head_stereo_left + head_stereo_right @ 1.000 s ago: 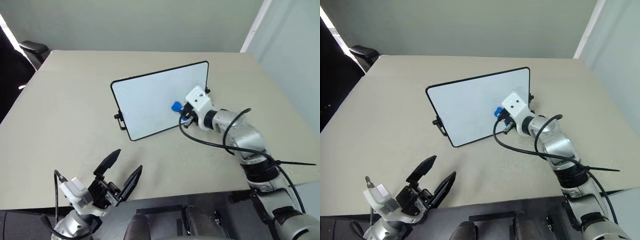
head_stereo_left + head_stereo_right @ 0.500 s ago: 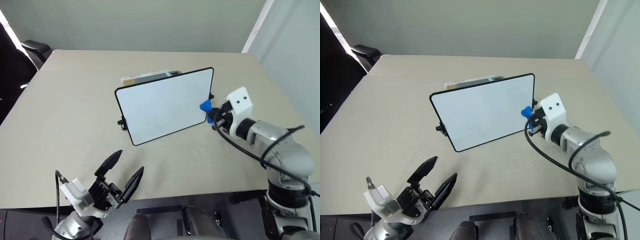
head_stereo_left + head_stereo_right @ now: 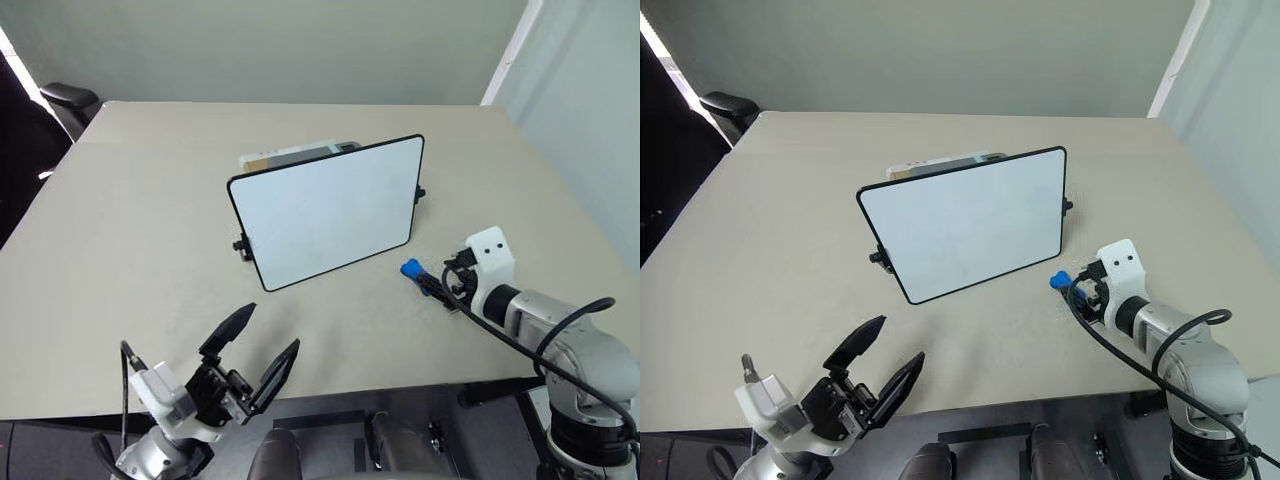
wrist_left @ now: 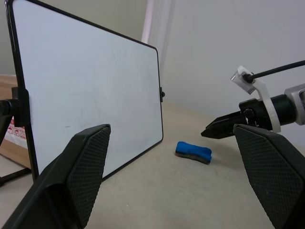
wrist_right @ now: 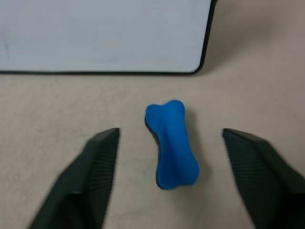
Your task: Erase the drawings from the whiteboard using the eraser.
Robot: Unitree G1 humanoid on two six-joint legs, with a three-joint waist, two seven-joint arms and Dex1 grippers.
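1. The left gripper hovers nearest, low over the table's front edge, its fingers spread wide and empty.
2. The right gripper stands wide open, holding nothing; the eraser lies free on the table beyond and below its fingertips, long axis pointing roughly toward the board.
3. The whiteboard stands tilted back near the table's middle, its face blank; no drawings can be made out.
4. A flat box peeks from behind it, mostly hidden.
5. Beyond the beige table, a plain wall.
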